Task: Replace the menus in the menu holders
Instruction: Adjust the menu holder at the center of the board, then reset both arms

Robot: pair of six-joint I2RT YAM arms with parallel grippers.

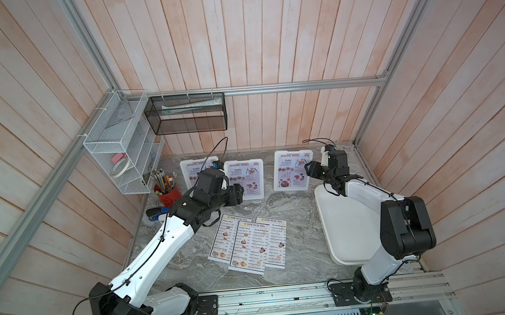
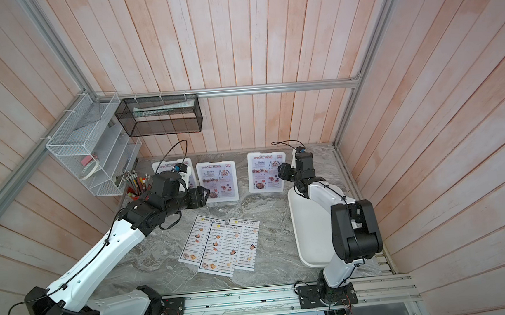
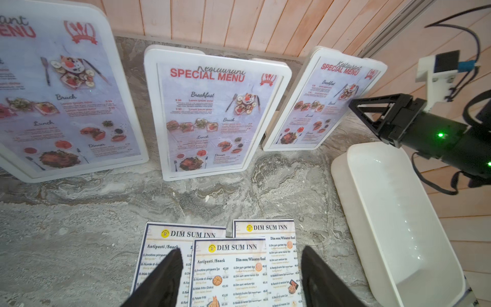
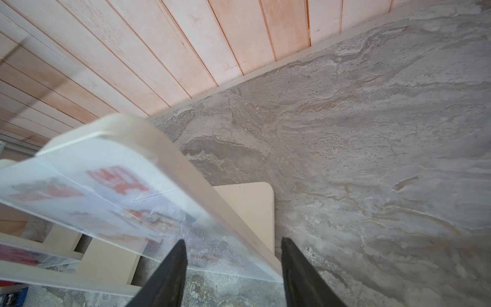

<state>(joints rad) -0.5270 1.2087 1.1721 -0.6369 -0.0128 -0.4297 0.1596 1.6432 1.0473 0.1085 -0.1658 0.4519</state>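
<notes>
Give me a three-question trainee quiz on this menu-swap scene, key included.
1. True or false: all three menu holders hold SPECIAL MENU sheets.
2. The DIM SUM INN menus lie: A) stacked upright; B) flat on the table, overlapping; C) rolled up.
3. Fill in: the white tray lies on the robot's ____ side.
Key: 1 true; 2 B; 3 right.

Leftmost menu holder (image 1: 189,171) (half hidden)
</notes>
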